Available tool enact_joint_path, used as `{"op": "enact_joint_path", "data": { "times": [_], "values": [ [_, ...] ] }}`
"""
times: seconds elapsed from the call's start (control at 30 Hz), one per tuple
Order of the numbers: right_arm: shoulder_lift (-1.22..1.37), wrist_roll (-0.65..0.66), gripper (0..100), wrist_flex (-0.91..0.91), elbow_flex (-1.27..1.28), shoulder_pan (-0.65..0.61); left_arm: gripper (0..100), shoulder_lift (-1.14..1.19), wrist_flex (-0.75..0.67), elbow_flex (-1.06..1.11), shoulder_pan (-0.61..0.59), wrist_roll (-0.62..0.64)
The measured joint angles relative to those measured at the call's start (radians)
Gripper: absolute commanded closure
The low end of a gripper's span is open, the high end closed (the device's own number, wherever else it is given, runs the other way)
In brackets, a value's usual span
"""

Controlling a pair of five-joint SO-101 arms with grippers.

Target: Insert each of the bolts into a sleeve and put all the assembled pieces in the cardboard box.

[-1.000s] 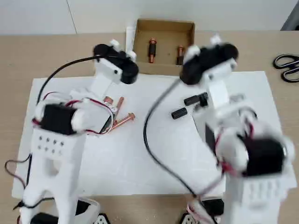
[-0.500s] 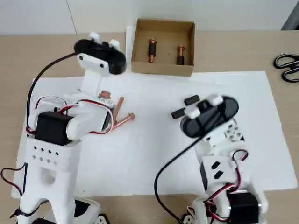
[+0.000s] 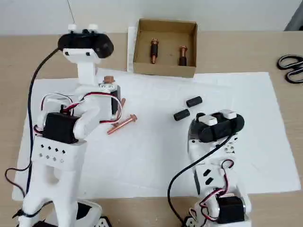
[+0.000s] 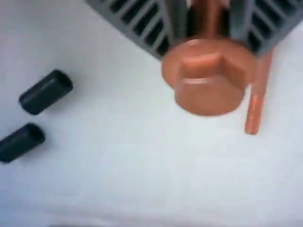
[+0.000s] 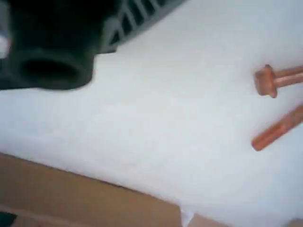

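The left pincer (image 4: 208, 21) was found clamped on a copper bolt (image 4: 208, 78), gripped along the shank just behind the head and raised clear of the white sheet (image 3: 142, 156). With so much of the shank buried between the jaws, little length was judged to be left free for insertion, and a tilt or slip could be expected once the bolt was pressed against anything.

A loose bolt (image 3: 122, 124) was lying just below that pincer, and a second bolt (image 4: 255, 111) almost directly under it. Either might be knocked or rolled away if the pincer were lowered.

The cardboard box (image 3: 163, 70) was set well beyond both pincers, with two assembled pieces (image 3: 154, 51) already laid inside.

Two free sleeves (image 3: 193, 101) were resting just ahead of the right pincer (image 5: 61, 28). Being round, they could be swept across the sheet onto the worktop (image 3: 236, 52) by a careless pass.

The right pincer was closed around a black sleeve (image 5: 47, 64), its bore left open. The main risk was judged to be misalignment. If bolt tip and bore were brought together off-axis, the sleeve could be twisted out of the grip or dropped.
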Motion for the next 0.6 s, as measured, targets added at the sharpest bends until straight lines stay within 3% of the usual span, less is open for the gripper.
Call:
{"op": "enact_joint_path", "data": {
  "times": [0.13, 0.37, 0.6],
  "values": [
    [-0.006, -0.068, 99.4, -0.034, 0.044, -0.118, 99, 0.0, -0.086, 0.0, 0.043, 0.028],
    [-0.008, -0.114, 99.4, -0.146, 0.117, -0.255, 99, 0.0, -0.212, 0.152, 0.222, -0.27],
    [-0.009, -0.115, 99.4, -0.425, 0.259, -0.261, 99, 0.002, -0.393, 0.216, 0.166, -0.017]
  ]
}}
